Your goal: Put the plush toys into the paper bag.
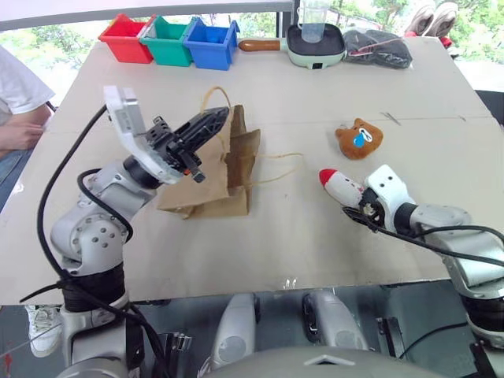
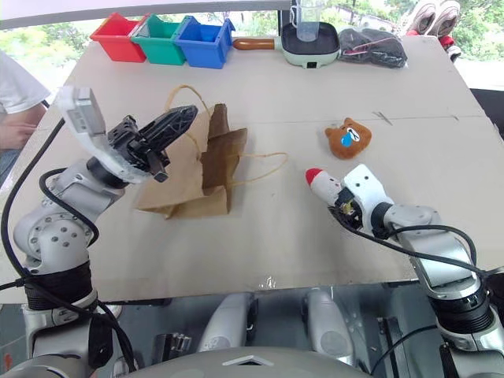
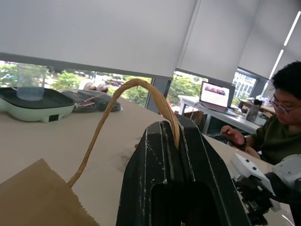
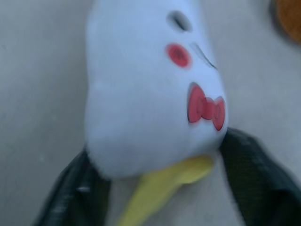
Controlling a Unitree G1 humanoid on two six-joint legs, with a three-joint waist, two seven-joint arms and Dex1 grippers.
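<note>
- The rocket is lying on the table, between the right gripper's black fingers, which are flanking its yellow end.
- The bear is sitting just beyond it.
- The bag is slumping left of both, its handle pinched in the closed left gripper.

Matt, creased kraft paper bag with twisted paper handle; soft fuzzy cloth rocket and bear head; glossy plastic bins; matt, smooth desk; scuffed black plastic left tool
</note>
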